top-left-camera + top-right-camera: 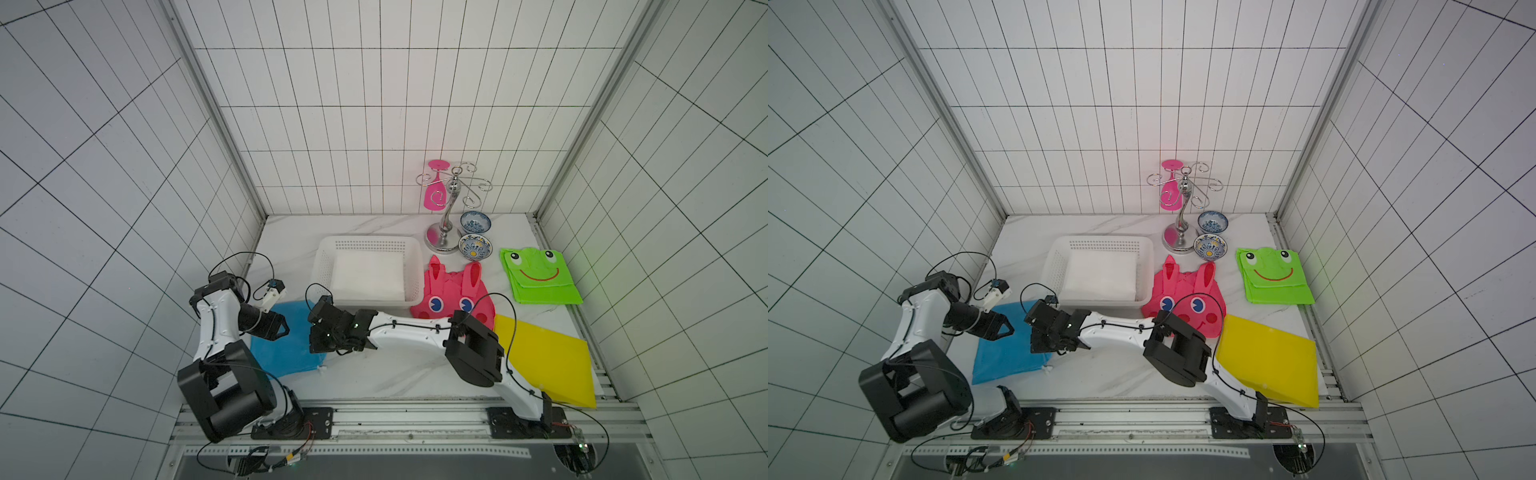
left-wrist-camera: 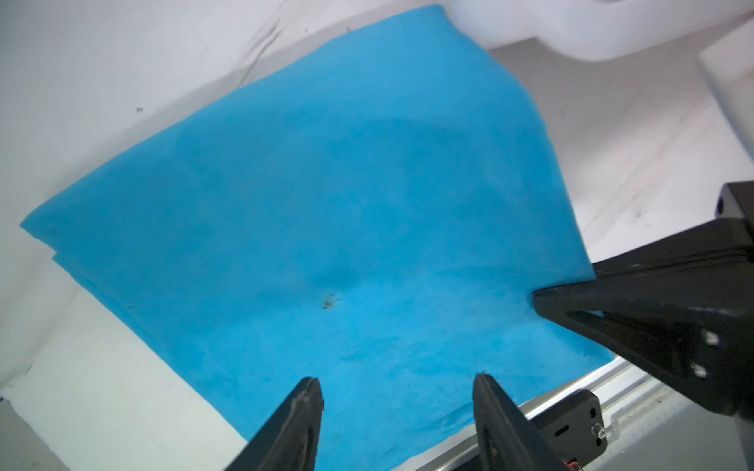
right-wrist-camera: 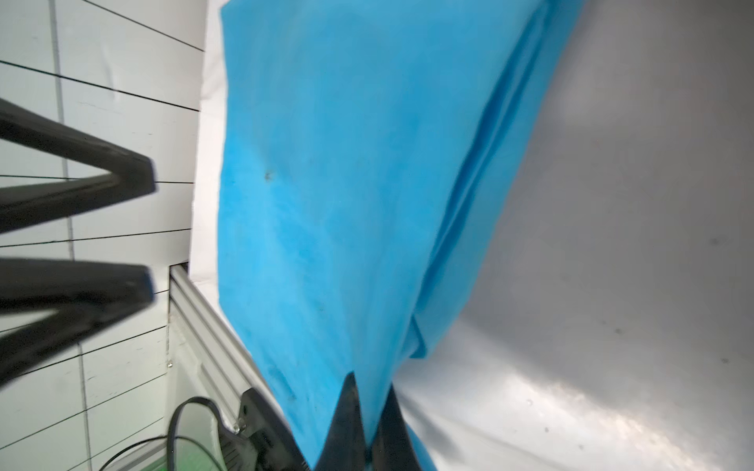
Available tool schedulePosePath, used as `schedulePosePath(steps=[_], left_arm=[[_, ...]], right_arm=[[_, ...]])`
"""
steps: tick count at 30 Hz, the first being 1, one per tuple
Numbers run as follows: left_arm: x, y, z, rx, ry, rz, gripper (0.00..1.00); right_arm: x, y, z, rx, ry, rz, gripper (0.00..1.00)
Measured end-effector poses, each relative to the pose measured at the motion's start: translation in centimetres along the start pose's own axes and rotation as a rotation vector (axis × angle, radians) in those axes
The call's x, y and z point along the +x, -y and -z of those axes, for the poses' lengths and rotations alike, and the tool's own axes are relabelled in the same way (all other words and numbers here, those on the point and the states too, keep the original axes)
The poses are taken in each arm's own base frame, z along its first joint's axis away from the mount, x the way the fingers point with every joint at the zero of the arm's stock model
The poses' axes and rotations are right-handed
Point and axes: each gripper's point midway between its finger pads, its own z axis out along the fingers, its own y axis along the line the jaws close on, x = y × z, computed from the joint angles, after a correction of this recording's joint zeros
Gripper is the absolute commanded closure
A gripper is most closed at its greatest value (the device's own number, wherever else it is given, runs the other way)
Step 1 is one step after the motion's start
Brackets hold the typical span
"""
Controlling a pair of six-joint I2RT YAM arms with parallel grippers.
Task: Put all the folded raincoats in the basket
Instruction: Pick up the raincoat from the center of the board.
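A blue folded raincoat (image 1: 286, 353) (image 1: 1005, 353) (image 2: 326, 195) (image 3: 326, 183) lies at the table's front left, in front of the white mesh basket (image 1: 365, 240) (image 1: 1100, 240). A white folded sheet (image 1: 370, 276) lies inside the basket. My right gripper (image 1: 314, 340) (image 1: 1034, 345) (image 3: 369, 383) is shut on the raincoat's right edge, and the cloth rises toward its jaws. My left gripper (image 1: 284, 328) (image 1: 1009, 328) (image 2: 398, 381) (image 3: 147, 232) hovers open over the raincoat's left side with nothing between its fingers.
A pink rabbit raincoat (image 1: 453, 299), a green frog raincoat (image 1: 540, 278) and a yellow folded raincoat (image 1: 548, 361) lie to the right. Two patterned bowls (image 1: 475, 232) and a metal rack (image 1: 446, 208) holding a pink glass stand behind them. Tiled walls close in on three sides.
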Motion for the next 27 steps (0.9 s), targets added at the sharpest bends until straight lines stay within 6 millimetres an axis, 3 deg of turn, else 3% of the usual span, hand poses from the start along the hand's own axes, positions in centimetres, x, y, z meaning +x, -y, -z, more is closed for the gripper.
schedulePosePath(steps=[3, 9, 14, 21, 27], left_arm=[[-0.8, 0.2, 1.3, 0.006, 0.025, 0.002, 0.37], [-3.9, -1.3, 6.0, -0.063, 0.125, 0.018, 0.36], [-4.6, -1.2, 7.0, -0.066, 0.155, 0.043, 0.36], [-4.7, -1.0, 7.0, -0.050, 0.162, 0.080, 0.37], [-4.9, 1.0, 6.8, 0.023, 0.210, 0.024, 0.33]], right_arm=[[-2.0, -2.2, 1.8, -0.028, 0.024, 0.070, 1.00], [-4.5, -5.6, 5.1, -0.051, 0.034, 0.276, 1.00], [-5.5, -7.5, 7.5, -0.082, 0.032, 0.417, 1.00], [-4.0, -5.9, 7.8, -0.068, -0.069, 0.520, 1.00], [-5.9, -3.6, 10.5, -0.024, -0.084, 0.462, 1.00]])
